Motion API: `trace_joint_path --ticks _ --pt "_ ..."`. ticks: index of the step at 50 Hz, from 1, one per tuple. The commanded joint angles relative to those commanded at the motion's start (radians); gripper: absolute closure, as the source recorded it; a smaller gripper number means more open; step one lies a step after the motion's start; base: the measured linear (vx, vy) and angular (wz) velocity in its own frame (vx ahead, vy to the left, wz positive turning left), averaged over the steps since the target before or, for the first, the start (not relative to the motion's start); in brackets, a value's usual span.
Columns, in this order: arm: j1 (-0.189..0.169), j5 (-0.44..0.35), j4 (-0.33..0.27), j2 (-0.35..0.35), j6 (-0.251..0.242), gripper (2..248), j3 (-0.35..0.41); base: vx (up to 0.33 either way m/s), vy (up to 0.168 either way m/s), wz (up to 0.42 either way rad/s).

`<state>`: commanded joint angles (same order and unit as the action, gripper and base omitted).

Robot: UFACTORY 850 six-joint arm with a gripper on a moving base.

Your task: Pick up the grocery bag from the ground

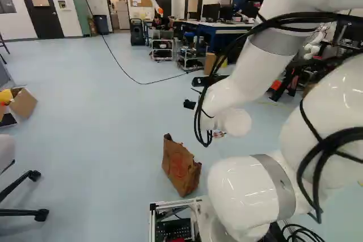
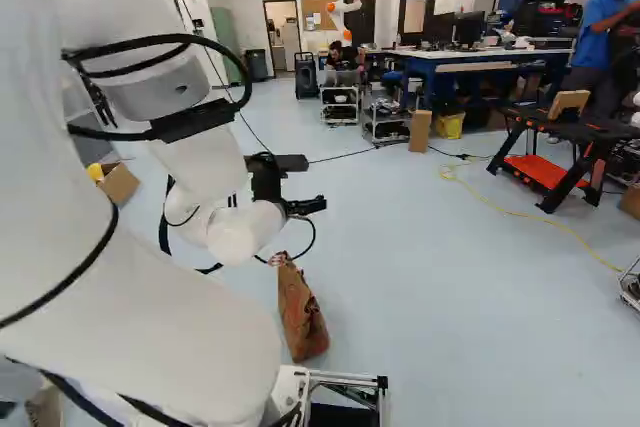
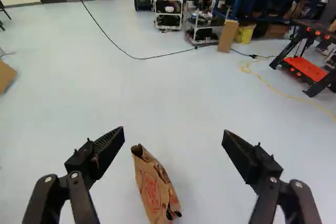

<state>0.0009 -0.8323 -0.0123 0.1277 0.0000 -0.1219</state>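
In the right base view my gripper [image 2: 312, 184] is held out above the floor, higher than the brown paper grocery bag [image 2: 302, 317]. The same bag [image 1: 180, 168] stands crumpled and a little tilted on the floor just ahead of the base in the left base view. Seen from the wrist, the gripper [image 3: 174, 132] is wide open with nothing held. The bag [image 3: 152, 187] shows through the gap between its fingers, well below them and nearer one finger; red print marks its side.
An open cardboard box [image 1: 23, 103] and a chair base [image 1: 35, 213] are at the left base view's left. A black-and-orange stand [image 2: 548, 172], carts [image 2: 385, 122], a yellow cable [image 2: 520, 215] and another robot [image 2: 342, 17] are farther off. A person stands beyond the stand.
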Motion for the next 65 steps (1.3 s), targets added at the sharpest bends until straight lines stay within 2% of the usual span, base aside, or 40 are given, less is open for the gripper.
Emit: trace_joint_path --ticks 23,65 --pt "0.022 0.075 -0.056 -0.262 0.0 3 -0.132 0.0 0.0 0.0" --pt "0.049 0.18 -0.148 -0.713 0.0 3 -0.435 0.0 0.0 0.0"
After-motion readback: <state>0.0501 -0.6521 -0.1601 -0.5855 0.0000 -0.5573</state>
